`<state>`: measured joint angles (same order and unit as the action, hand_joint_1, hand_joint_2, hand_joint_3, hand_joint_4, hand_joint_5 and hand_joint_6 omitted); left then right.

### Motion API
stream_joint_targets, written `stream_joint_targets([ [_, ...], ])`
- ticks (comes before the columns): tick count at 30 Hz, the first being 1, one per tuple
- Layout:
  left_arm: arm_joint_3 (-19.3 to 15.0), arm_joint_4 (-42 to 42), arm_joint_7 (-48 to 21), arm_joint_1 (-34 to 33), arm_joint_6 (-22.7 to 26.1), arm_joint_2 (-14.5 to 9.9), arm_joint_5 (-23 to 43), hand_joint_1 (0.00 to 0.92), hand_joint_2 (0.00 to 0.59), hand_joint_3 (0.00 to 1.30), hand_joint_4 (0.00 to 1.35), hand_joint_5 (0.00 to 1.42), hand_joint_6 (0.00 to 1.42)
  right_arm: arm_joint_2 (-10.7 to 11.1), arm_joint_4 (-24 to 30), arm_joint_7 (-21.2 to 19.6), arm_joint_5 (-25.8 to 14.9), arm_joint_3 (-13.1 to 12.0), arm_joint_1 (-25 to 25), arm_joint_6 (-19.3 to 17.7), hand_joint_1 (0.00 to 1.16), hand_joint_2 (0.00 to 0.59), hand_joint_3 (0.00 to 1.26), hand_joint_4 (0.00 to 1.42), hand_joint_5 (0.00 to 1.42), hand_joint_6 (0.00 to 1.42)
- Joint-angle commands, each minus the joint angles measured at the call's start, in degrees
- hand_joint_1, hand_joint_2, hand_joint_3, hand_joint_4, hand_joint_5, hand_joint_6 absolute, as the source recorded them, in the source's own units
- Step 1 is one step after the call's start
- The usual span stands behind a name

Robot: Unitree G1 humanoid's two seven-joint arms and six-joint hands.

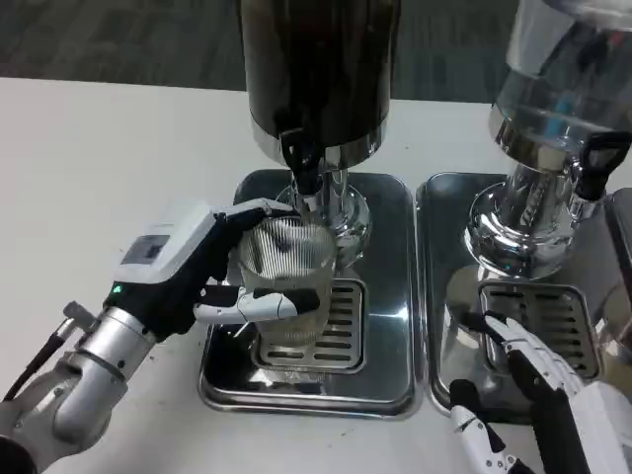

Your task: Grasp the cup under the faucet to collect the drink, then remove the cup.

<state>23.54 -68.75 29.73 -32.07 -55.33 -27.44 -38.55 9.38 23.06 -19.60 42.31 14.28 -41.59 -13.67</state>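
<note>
1. The left hand [212, 267] wraps the cup [286, 286] from the cup's left side: fingers curl round its front wall & upper rim, gripping it.
2. Cup is clear ribbed glass, standing on the drip grate [331, 331] of the left tray [385, 212], directly below the black faucet [301, 158] of the dark dispenser [321, 69].
3. The faucet's tip sits just above the cup's mouth; can't tell if any drink is flowing or in the cup.
4. The right hand [538, 395] lies at the lower right, over the front edge of the right tray [439, 227], fingers spread, holding nothing, well apart from the cup.
5. The 2 chrome trays sit side by side on the white tabletop [99, 168]. The right tray carries a 2nd dispenser [563, 89] w/ a clear tank, chrome base & its own black faucet [597, 163] above a 2nd grate [543, 316].
6. Behind the tabletop's far edge runs dark grey floor [118, 39].
7. Cup stands upright: long axis vertical, mouth up toward the faucet, base on the grate. Seen from above, the rim shows nearer the dispenser's post & the base nearer the robot.
</note>
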Motion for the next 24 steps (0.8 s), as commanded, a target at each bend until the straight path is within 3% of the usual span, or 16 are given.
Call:
stream_joint_targets([
  [1,0.09,-0.32,-2.29,-0.18,-0.54,-0.27,0.67,0.143,0.048,0.36,0.44,0.67,0.93,-0.14,-0.11,-0.40,-0.42,0.20,0.66,-0.87,0.28,0.429,0.23,0.14,0.14,0.12],
  [4,0.13,0.33,-2.22,0.05,-0.49,-0.91,0.45,0.102,0.028,0.32,0.33,0.51,0.69,-0.08,-0.31,-0.25,-0.38,0.42,1.12,-0.76,0.28,0.429,0.23,0.14,0.14,0.12],
  [9,0.19,1.50,-1.27,0.41,-0.14,-1.88,-0.26,0.080,0.017,0.29,0.23,0.40,0.54,0.06,-0.40,-0.07,-0.53,0.56,1.54,-0.70,0.28,0.429,0.23,0.14,0.14,0.13],
  [15,0.45,2.10,-2.09,0.67,0.89,-2.63,-0.68,0.047,0.002,0.16,0.01,0.13,0.30,0.17,-0.62,-0.01,-0.82,0.44,1.89,-0.60,0.28,0.429,0.23,0.14,0.15,0.13],
  [17,0.42,2.52,-1.69,1.03,1.14,-2.80,-0.78,0.030,0.000,0.11,0.00,0.01,0.21,0.26,-0.73,0.14,-1.07,0.40,2.00,-0.57,0.28,0.429,0.23,0.14,0.15,0.13],
  [24,0.17,4.66,-0.69,2.13,2.63,-3.60,-0.94,0.011,0.000,0.00,0.00,0.00,0.11,0.58,-0.99,0.52,-1.25,0.38,3.14,-0.62,0.28,0.429,0.23,0.14,0.15,0.13],
])
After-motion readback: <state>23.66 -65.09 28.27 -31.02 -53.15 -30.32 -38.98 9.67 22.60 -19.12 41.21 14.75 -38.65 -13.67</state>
